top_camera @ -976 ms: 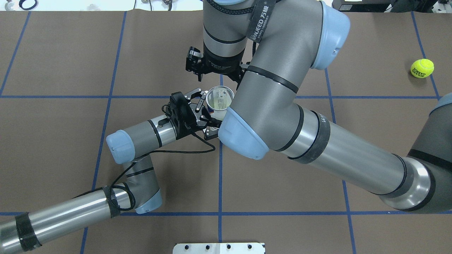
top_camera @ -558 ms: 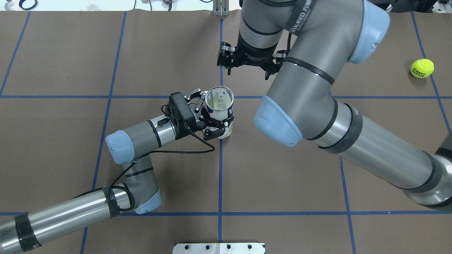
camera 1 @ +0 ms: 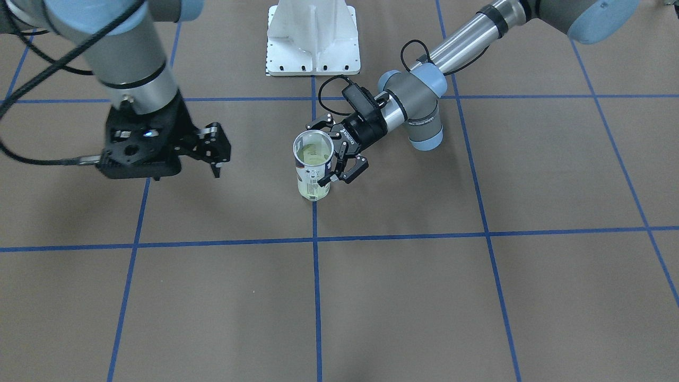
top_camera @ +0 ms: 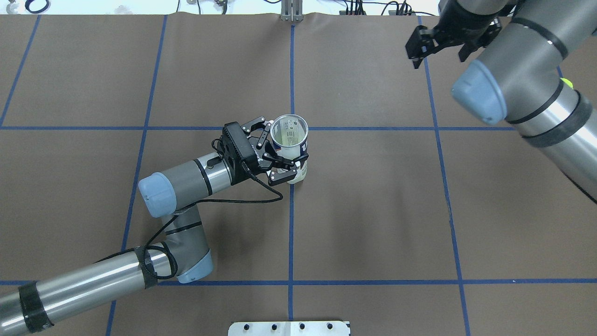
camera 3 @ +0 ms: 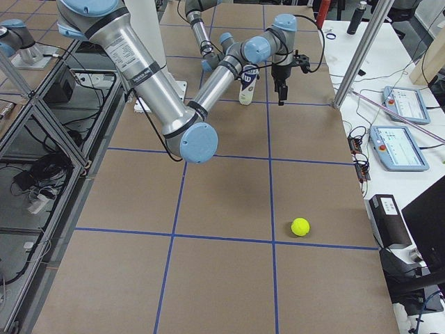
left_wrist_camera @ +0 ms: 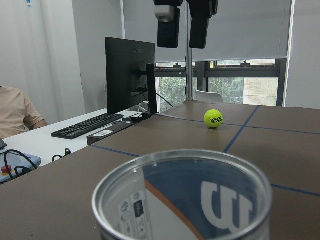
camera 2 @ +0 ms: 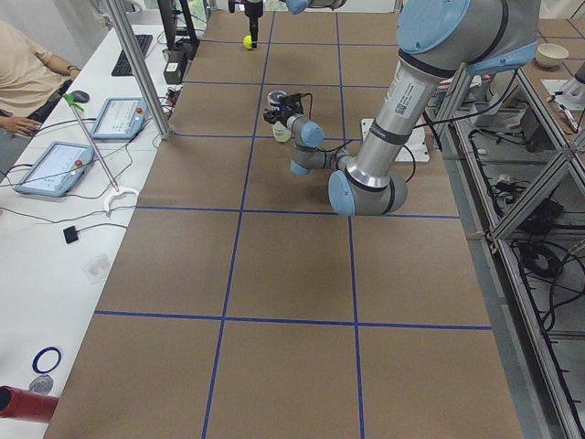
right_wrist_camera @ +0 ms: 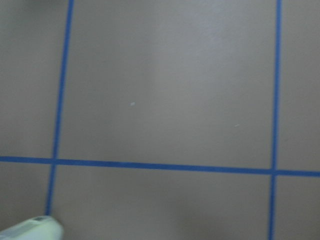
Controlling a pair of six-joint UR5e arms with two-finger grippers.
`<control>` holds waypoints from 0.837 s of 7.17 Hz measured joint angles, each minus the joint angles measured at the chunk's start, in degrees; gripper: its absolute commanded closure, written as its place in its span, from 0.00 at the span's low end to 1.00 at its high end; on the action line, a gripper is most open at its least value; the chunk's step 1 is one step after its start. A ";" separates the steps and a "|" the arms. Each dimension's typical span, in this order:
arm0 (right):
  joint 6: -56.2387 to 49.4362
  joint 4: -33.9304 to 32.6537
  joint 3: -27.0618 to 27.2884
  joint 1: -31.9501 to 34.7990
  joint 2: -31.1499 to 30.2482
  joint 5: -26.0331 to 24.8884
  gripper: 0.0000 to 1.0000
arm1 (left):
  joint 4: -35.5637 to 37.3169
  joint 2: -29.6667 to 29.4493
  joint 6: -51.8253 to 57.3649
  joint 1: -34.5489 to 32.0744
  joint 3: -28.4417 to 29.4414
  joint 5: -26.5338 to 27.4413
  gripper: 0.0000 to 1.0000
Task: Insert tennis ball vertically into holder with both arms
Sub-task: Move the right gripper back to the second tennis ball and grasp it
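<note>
The holder (top_camera: 289,136), a clear can with a silver rim, stands upright with its mouth up near the table's middle; it also shows in the front view (camera 1: 313,159) and close up in the left wrist view (left_wrist_camera: 182,200). My left gripper (top_camera: 279,153) is open at its side, fingers (camera 1: 354,171) around the wall. The tennis ball (camera 3: 300,226) lies on the table far to the right (left_wrist_camera: 213,119); in the overhead view only a sliver (top_camera: 567,82) shows past my right arm. My right gripper (top_camera: 440,45) hangs open and empty above the table, between can and ball (camera 1: 215,154).
A white metal pedestal (camera 1: 313,37) stands at the robot's edge of the table. Blue tape lines grid the brown mat. A monitor (left_wrist_camera: 127,75) and keyboard sit on a side desk beyond the ball. An operator (camera 2: 27,73) sits beside the table's left end.
My right arm has swung from just above the can far to the right and away, gripper still open. It now covers most of the ball overhead. Left gripper and can have not moved.
</note>
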 measured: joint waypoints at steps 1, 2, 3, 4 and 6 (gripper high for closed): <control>-7.68 1.96 -4.00 3.72 -1.72 0.73 0.00 | -0.27 0.02 -0.01 0.00 -0.01 0.00 0.01; -13.26 8.82 -10.63 7.10 -3.49 2.28 0.00 | -0.52 0.04 -0.01 0.02 -0.01 0.00 0.01; -17.59 20.10 -20.04 10.29 -5.17 4.21 0.00 | -0.64 0.04 -0.01 0.06 0.00 0.00 0.01; -21.40 29.38 -28.72 12.59 -5.96 5.31 0.00 | -0.68 0.03 -0.01 0.07 -0.01 0.00 0.01; -27.49 35.71 -38.01 14.36 -6.61 5.00 0.00 | -0.72 0.02 -0.01 0.08 -0.03 0.00 0.01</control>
